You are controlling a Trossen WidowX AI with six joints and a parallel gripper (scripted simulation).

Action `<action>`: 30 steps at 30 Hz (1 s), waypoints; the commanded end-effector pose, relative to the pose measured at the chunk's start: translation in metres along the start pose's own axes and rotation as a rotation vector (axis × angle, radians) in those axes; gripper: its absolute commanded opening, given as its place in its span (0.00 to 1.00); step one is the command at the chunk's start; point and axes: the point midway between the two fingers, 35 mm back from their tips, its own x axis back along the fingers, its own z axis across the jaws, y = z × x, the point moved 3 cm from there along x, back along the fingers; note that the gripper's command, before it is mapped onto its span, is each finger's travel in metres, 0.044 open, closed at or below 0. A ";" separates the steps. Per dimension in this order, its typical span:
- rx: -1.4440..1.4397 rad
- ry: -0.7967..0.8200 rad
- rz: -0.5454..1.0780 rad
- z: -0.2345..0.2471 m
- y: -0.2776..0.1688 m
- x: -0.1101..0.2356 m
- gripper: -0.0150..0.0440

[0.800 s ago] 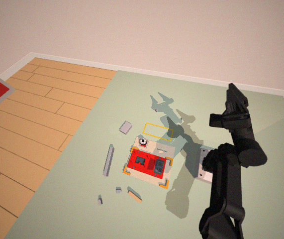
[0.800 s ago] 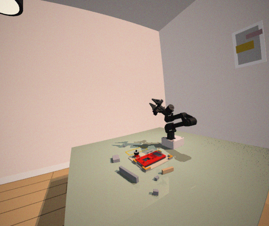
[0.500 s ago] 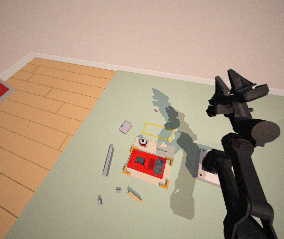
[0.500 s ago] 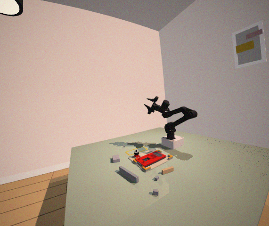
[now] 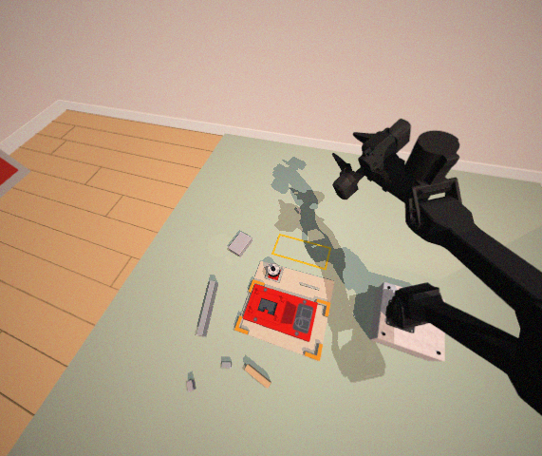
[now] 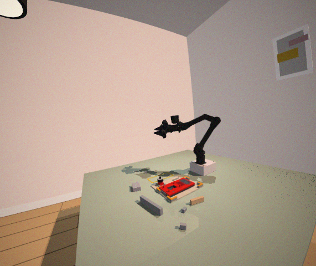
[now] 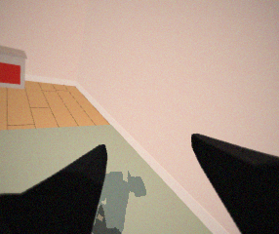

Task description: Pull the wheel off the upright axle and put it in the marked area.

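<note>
The small wheel sits on its upright axle at the far corner of the beige base plate. The marked area is a yellow outlined rectangle on the table just beyond the wheel. My gripper is open and empty. It hangs high above the table, beyond the marked area, and points toward the far wall. In the wrist view, only the wall, the table edge and shadows show between the fingers.
A red board with orange corner brackets lies on the base plate. A grey block, a long grey bar, two small cubes and a wooden block lie around it. The arm's white base stands to the right.
</note>
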 end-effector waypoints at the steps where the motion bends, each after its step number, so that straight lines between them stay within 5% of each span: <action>1: -0.459 0.182 0.267 0.054 -0.011 -0.045 0.76; 11: -0.947 0.222 0.830 0.161 -0.029 -0.071 0.76; 21: -1.120 -0.125 1.394 0.271 -0.044 -0.044 0.76; 25: -1.094 -0.355 1.530 0.307 -0.049 -0.022 0.76; 30: -1.089 -0.381 1.539 0.311 -0.049 -0.019 0.76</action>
